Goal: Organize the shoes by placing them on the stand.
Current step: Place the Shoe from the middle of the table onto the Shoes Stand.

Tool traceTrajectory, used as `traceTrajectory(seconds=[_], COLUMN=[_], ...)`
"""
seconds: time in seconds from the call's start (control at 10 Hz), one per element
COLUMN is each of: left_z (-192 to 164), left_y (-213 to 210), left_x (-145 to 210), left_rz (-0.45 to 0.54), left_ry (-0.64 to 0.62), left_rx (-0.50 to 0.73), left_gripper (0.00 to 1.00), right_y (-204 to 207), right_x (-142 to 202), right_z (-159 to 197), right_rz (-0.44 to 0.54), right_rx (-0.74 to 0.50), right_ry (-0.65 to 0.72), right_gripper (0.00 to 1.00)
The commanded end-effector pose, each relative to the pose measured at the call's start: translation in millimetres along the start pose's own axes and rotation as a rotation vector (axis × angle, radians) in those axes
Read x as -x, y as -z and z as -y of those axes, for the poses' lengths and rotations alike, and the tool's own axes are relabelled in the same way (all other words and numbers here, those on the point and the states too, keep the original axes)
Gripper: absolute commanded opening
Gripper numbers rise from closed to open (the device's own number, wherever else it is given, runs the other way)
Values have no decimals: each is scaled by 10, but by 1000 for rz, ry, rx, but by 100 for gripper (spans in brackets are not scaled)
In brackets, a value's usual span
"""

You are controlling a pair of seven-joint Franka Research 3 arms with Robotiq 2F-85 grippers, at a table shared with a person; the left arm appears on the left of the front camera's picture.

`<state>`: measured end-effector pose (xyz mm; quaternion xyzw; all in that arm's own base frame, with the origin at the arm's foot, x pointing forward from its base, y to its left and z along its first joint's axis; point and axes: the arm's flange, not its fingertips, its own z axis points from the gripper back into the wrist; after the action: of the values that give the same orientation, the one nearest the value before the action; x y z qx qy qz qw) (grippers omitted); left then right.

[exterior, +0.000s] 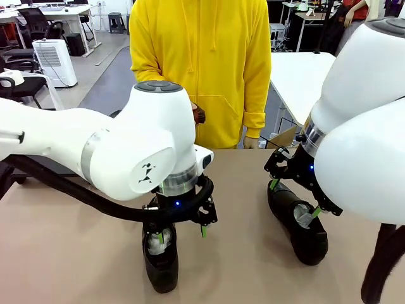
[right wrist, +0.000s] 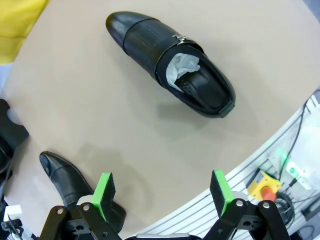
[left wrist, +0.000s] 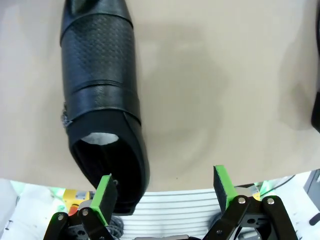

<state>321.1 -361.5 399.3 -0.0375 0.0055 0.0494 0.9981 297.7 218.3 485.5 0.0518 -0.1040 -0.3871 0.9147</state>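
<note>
On the counter (exterior: pixel 247 253), the left shoe (exterior: pixel 161 269) lies near-to-far, toe toward the person (exterior: pixel 202 63), heel end below the released left pincer (exterior: pixel 182 235). The right shoe (exterior: pixel 307 244) angles toe far-left beneath the right pincer (exterior: pixel 294 198), likewise released and empty.

- One black glossy shoe (exterior: pixel 162 269) is sitting upright on its sole at the near left of the table (exterior: pixel 240 266). Its heel is facing the near edge, and white paper is showing in its opening.
- A second shoe (right wrist: pixel 172 62) is resting upright to the right, well apart and lying at an angle. It is carrying a textured band, a small metal buckle and crumpled white paper inside.
</note>
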Motion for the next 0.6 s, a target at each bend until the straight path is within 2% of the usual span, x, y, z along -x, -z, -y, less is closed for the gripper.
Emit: traceTrajectory(seconds=[0.0,0.3,0.5], left_z=[43,51,54], left_y=[143,378,522], left_x=[6,-91,-137], left_rz=[21,52,46], left_ry=[-47,-119,-104], left_rx=[4,14,-2], left_gripper=[100,100,100], right_y=[-10,-10,-10], right_x=[-19,-19,-19], right_z=[-35,-35,-35], right_rz=[-13,-13,-13], right_rx=[-10,-10,-10], right_ry=[-18,-18,-18], right_gripper=[100,100,100])
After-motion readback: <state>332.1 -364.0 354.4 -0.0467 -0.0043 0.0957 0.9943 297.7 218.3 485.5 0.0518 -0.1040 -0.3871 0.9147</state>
